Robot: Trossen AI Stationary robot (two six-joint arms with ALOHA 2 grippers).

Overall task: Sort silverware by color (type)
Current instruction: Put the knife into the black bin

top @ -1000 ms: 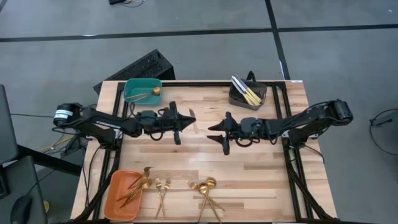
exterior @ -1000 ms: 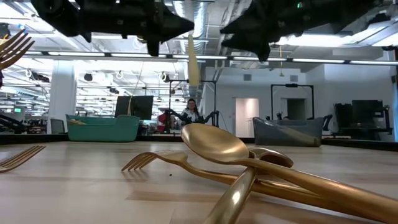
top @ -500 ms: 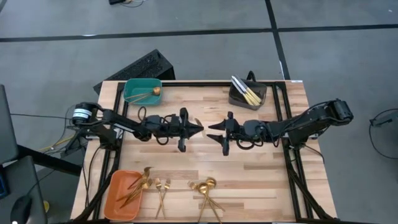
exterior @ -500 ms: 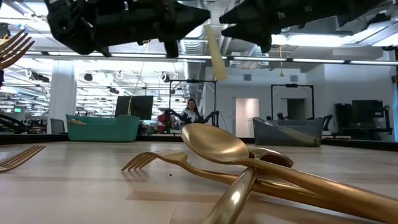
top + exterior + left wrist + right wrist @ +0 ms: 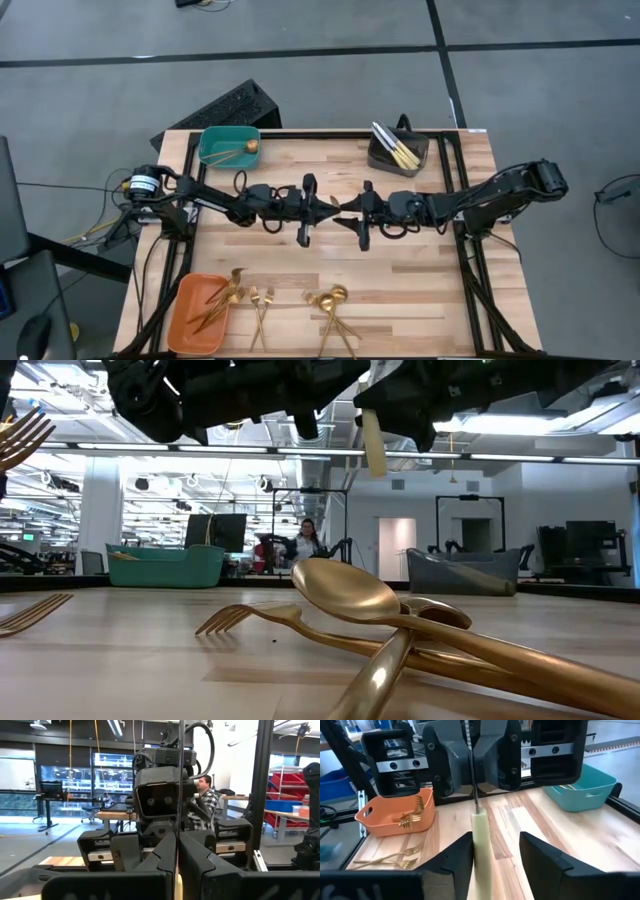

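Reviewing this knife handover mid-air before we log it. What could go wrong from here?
1. The left gripper pinches the knife only by its thin blade; it might pivot or slip before the right gripper, open around the pale handle, closes.
2. The two grippers nearly meet tip to tip above the table; a small overshoot could knock them together.
3. If dropped, the knife might land on the table instead of going to the grey bin with the other knives.

Even bright overhead light; soft shadows on pale wooden tabletop (image 5: 400, 250); ceiling strip-lamp glare low view; nearest shiny gold spoon (image 5: 345, 588) blurred.
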